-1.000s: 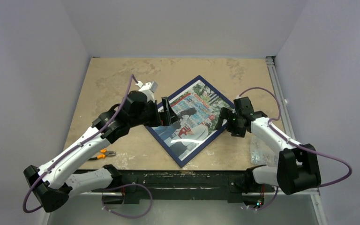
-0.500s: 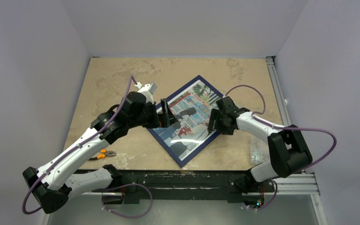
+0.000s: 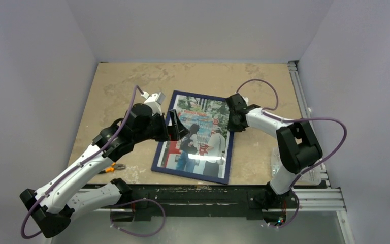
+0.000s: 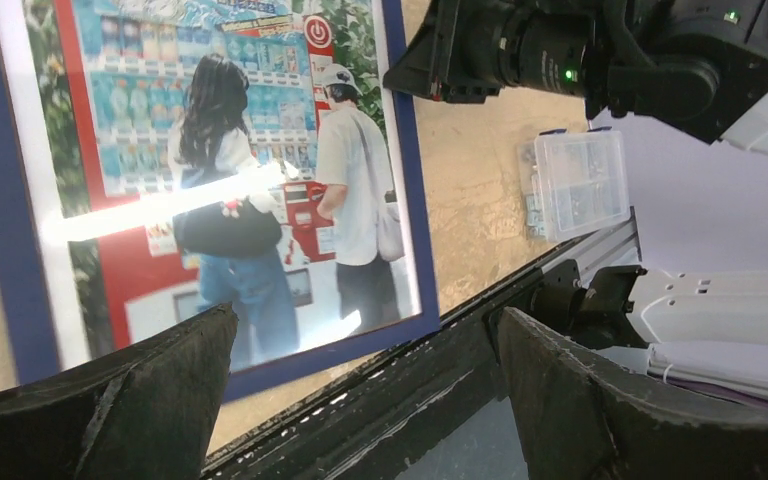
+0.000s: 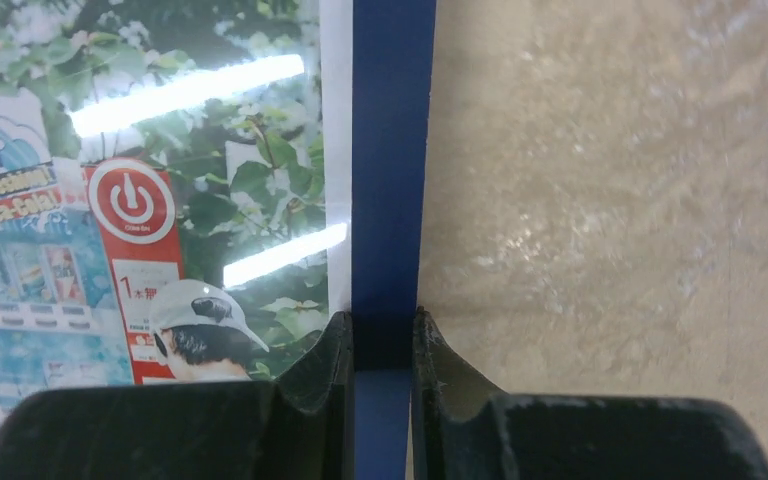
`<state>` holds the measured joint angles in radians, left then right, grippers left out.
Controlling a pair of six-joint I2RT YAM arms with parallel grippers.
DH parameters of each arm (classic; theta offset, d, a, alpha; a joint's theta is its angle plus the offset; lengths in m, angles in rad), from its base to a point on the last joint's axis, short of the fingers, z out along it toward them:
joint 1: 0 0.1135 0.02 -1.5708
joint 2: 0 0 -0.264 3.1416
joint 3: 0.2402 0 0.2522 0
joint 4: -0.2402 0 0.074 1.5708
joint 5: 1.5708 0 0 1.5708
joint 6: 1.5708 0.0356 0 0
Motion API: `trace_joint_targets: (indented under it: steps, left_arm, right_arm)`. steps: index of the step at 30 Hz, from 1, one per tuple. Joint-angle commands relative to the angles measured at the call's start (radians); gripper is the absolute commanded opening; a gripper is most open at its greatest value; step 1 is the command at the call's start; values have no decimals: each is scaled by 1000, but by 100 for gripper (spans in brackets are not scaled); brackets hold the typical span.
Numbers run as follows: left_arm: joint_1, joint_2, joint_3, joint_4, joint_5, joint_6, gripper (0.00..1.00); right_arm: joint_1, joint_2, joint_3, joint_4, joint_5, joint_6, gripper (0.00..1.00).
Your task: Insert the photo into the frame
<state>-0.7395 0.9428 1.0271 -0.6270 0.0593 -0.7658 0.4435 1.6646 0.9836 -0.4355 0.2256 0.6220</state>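
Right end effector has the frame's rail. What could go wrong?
1. The right end effector pinches only one thin rail of the frame; lifting there may twist it or slip.
2. The frame's near edge lies close to the table's front edge; pulling nearer could tip it off.
3. The open left end effector hangs over the photo; lowering could strike it.

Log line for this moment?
left fingers: open, above frame | right fingers: shut on frame rail | photo: inside frame | frame: flat, face up
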Motion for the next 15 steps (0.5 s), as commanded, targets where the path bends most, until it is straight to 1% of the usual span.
trace_joint_targets:
  steps: [1,6,7,8,9,10,12,13,15]
  left_arm:
    - [9,-15,-22,54,13,20,100]
    - [20,8,-41,15,0,31,100]
    - [27,21,-46,-2,-7,29,100]
    - [36,37,-51,-25,-12,24,100]
    - [47,53,-60,-41,-14,20,100]
    - [59,70,-72,-52,-12,14,100]
    - [97,96,-106,-58,-5,2,100]
    - [113,104,-129,-55,1,-3,100]
    - [151,111,-176,-43,-1,-16,100]
  right_arm:
    - [15,103,133,-74,93,-231,0]
    - [13,234,317,-116,141,-316,0]
    - [10,255,351,-135,136,-319,3]
    - [7,268,379,-153,127,-318,13]
    - [4,274,400,-161,111,-316,22]
    - [0,267,407,-164,90,-312,33]
    - [-7,236,391,-160,43,-295,50]
    - [-11,214,375,-153,18,-282,56]
    - [-24,160,329,-143,-43,-255,62]
